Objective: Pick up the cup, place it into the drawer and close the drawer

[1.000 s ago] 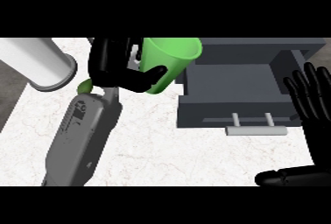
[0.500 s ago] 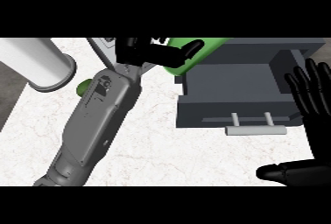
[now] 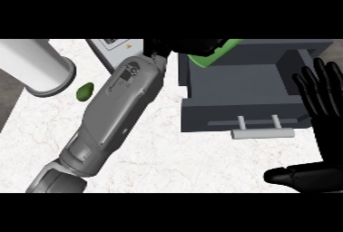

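Left hand (image 3: 184, 45) clenched round green cup (image 3: 213, 53), held above the open drawer (image 3: 241, 88) for lowering in; right hand (image 3: 325, 113) resting, fingers straight.

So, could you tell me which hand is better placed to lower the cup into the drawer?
The left hand: its fingers already hold the green cup over the open drawer's back corner. The right hand rests open beside the drawer.

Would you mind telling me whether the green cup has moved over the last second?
Yes. The green cup, held in the left robot hand, has travelled rightward from left of the drawer to over its back-left corner.
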Action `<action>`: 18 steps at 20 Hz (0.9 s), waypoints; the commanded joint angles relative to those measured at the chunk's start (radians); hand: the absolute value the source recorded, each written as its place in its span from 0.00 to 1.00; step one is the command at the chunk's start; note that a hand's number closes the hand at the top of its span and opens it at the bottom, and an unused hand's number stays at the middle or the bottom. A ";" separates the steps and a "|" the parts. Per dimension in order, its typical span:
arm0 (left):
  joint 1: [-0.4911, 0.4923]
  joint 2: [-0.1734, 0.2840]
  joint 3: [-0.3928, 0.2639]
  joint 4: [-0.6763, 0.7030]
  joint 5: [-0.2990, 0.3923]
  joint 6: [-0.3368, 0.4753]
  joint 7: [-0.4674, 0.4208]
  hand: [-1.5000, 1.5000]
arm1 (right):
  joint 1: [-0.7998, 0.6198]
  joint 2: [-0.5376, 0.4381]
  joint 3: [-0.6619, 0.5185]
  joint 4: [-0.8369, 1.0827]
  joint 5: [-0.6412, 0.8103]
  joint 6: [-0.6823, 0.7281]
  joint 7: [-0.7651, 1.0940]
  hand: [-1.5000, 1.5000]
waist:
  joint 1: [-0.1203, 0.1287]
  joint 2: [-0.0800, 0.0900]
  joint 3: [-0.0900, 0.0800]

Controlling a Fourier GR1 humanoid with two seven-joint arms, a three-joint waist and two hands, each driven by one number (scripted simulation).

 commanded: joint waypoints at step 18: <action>-0.157 0.000 -0.348 0.376 0.259 0.091 -0.107 1.00 | -0.028 -0.009 -0.010 0.040 -0.050 0.043 -0.030 0.00 | -0.061 0.014 0.001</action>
